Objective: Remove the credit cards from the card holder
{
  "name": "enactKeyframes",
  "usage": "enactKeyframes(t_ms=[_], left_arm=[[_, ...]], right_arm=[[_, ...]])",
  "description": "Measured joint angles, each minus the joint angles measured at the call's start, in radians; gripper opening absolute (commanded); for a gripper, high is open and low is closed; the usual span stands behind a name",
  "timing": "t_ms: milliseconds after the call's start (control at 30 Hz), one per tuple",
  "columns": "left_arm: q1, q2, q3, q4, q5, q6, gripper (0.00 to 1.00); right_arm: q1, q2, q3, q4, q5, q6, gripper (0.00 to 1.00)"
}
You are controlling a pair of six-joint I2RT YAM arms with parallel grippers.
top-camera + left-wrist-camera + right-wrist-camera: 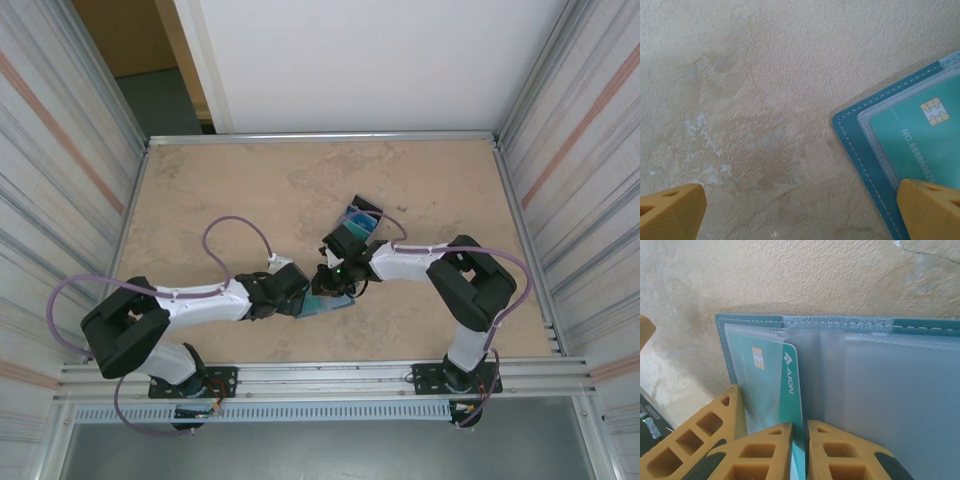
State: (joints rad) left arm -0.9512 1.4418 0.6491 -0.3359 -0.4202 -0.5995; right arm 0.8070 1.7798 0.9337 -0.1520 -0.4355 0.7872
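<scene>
The card holder (880, 390) lies open on the table, its clear pockets facing up. A teal credit card (775, 385) with a gold chip sticks partly out of the left pocket. My right gripper (799, 429) is shut on that card's edge. My left gripper (800, 215) is open wide, and its right fingertip (930, 210) rests on the card holder (860, 145) over the teal card (920, 140). From above, both grippers meet at the holder (335, 306), the left gripper (298, 296) beside the right gripper (330, 282).
A black card (366, 206) and a light blue card (356, 220) lie on the table just behind the right arm. Metal rails (320, 138) and corrugated walls border the beige table (250, 190). Purple cables loop over both arms.
</scene>
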Motion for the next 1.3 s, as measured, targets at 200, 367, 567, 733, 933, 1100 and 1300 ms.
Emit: enactKeyframes(t_ms=[200, 367, 567, 733, 933, 1100, 1300], left_arm=[[0.000, 0.003, 0.002, -0.001, -0.008, 0.000, 0.99], [0.000, 0.006, 0.004, -0.002, -0.018, 0.000, 0.99], [0.000, 0.008, 0.006, -0.004, -0.023, 0.000, 0.99], [-0.001, 0.008, 0.006, -0.006, -0.030, 0.000, 0.99], [-0.002, 0.008, 0.006, -0.009, -0.037, 0.000, 0.99], [-0.002, 0.008, 0.006, -0.008, -0.037, -0.002, 0.99], [-0.002, 0.008, 0.006, -0.008, -0.037, -0.002, 0.99]], right_arm=[[-0.019, 0.000, -0.035, 0.066, -0.051, 0.023, 0.12], [-0.040, 0.000, -0.078, 0.151, -0.105, 0.056, 0.11], [-0.058, 0.000, -0.126, 0.251, -0.155, 0.099, 0.11], [-0.063, 0.000, -0.140, 0.293, -0.172, 0.123, 0.09], [-0.070, 0.000, -0.160, 0.350, -0.197, 0.146, 0.11], [-0.074, 0.000, -0.173, 0.378, -0.208, 0.162, 0.13], [-0.081, 0.000, -0.190, 0.420, -0.219, 0.183, 0.16]])
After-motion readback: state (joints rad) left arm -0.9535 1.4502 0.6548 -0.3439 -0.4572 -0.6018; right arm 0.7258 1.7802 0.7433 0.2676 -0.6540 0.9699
